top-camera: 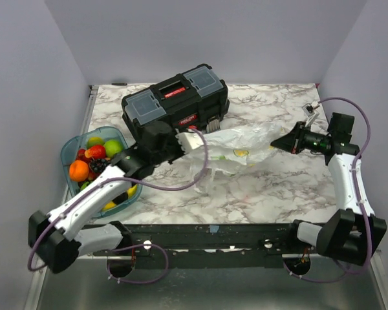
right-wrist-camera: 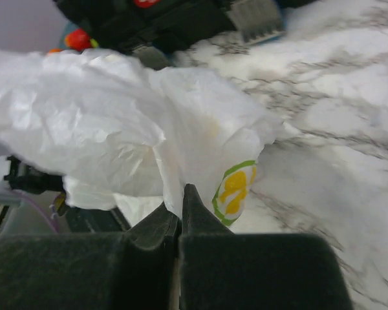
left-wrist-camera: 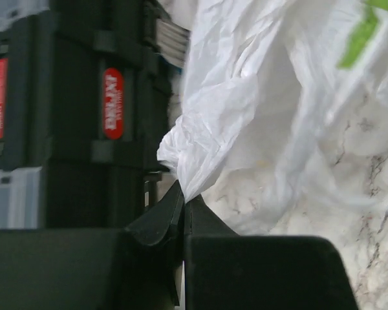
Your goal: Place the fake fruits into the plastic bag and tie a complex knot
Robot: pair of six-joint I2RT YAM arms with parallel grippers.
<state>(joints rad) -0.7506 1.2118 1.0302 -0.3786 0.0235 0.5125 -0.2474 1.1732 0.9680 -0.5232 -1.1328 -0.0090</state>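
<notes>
The crinkly whitish plastic bag [top-camera: 236,150] hangs stretched above the marble table between both arms. My left gripper [top-camera: 191,142] is shut on the bag's left end, in front of the toolbox; the left wrist view shows a bunched corner of the bag [left-wrist-camera: 187,158] pinched between my left gripper's [left-wrist-camera: 183,196] closed jaws. My right gripper [top-camera: 276,142] is shut on the bag's right end, with the plastic bag [right-wrist-camera: 116,129] caught at my right gripper's [right-wrist-camera: 180,197] tips beside a green-and-yellow print. The fake fruits [top-camera: 94,159] lie in the teal tray [top-camera: 68,150] at the left.
A black toolbox [top-camera: 174,106] with grey-blue lids stands at the back centre, just behind the left gripper; it fills the left of the left wrist view as the toolbox [left-wrist-camera: 71,116]. The table's side walls rise close on both sides.
</notes>
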